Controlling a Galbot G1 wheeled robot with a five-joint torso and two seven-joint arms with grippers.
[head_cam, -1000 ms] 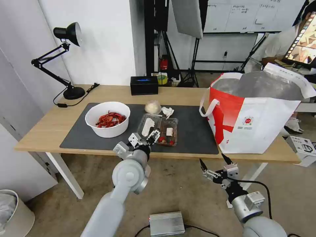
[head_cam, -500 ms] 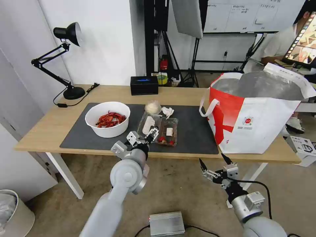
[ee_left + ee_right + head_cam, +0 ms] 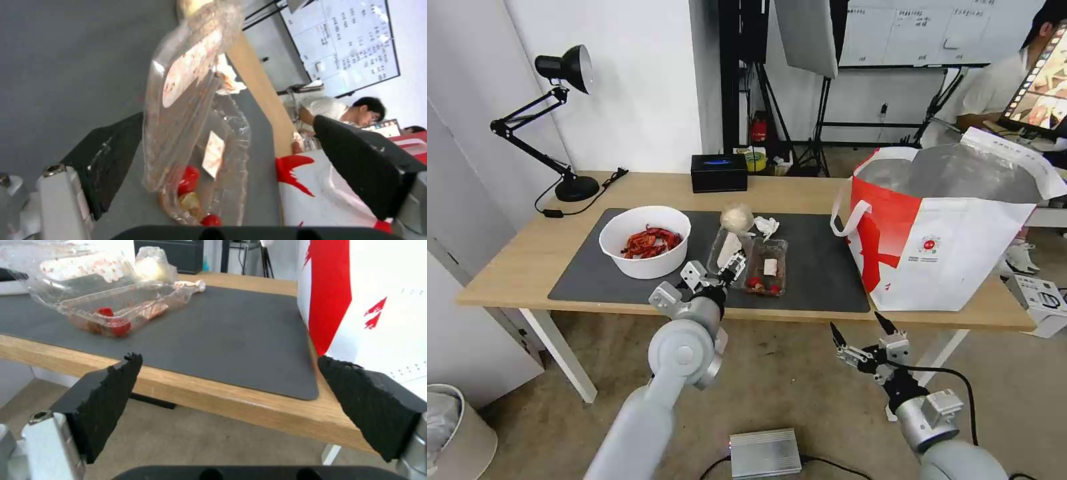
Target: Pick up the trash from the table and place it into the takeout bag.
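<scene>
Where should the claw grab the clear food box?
Probably the box's raised lid, at its free front edge, from the table's near side. The lid is thin and tilted up, and the open left claw is already astride it.

We read this as a lab or studio: light stands (image 3: 820, 100), a softbox panel (image 3: 806, 33), a wall whiteboard (image 3: 920, 30), concrete floor (image 3: 800, 380), desk lamp (image 3: 554, 120).

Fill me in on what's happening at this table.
The robot's left hand is at the clear plastic food box on the grey mat, its fingers open around the raised lid. The right hand is held open in front of the table edge. The bowl of red scraps sits untouched; the takeout bag stands open.
</scene>
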